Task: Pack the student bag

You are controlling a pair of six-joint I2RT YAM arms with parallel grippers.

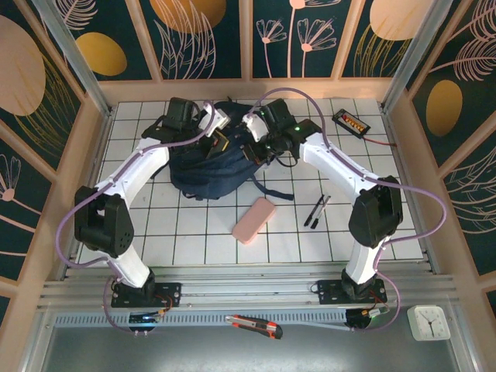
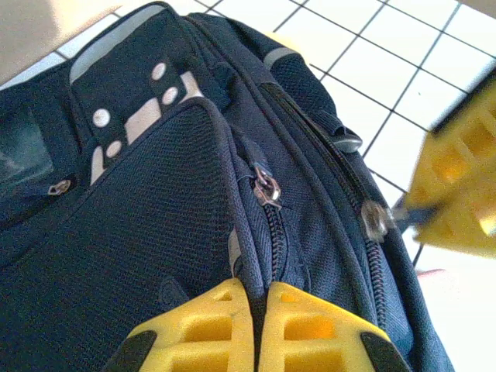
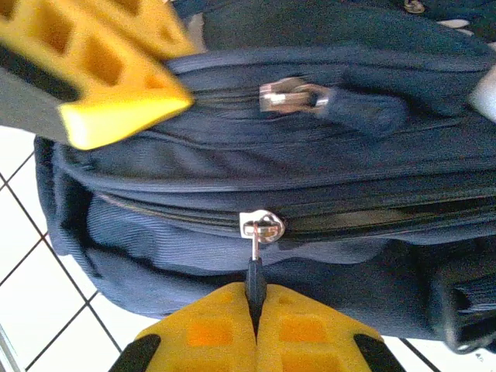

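The student bag [image 1: 208,172], a dark navy backpack with grey reflective patches, lies at the back middle of the table. My left gripper [image 1: 219,138] is over its top. In the left wrist view this gripper [image 2: 258,288] is shut on a ridge of navy fabric beside a zip [image 2: 267,190]. My right gripper [image 1: 260,147] is at the bag's right side. In the right wrist view it [image 3: 256,293] is shut on the black pull tab [image 3: 255,275] that hangs from a silver zip slider [image 3: 262,226]. That zip line runs shut to the left of the slider.
A pink case [image 1: 254,220] lies in front of the bag, with two black pens [image 1: 316,211] to its right. A black and orange device [image 1: 350,120] is at the back right. A box cutter [image 1: 254,325] and a white clock [image 1: 428,322] rest on the near ledge.
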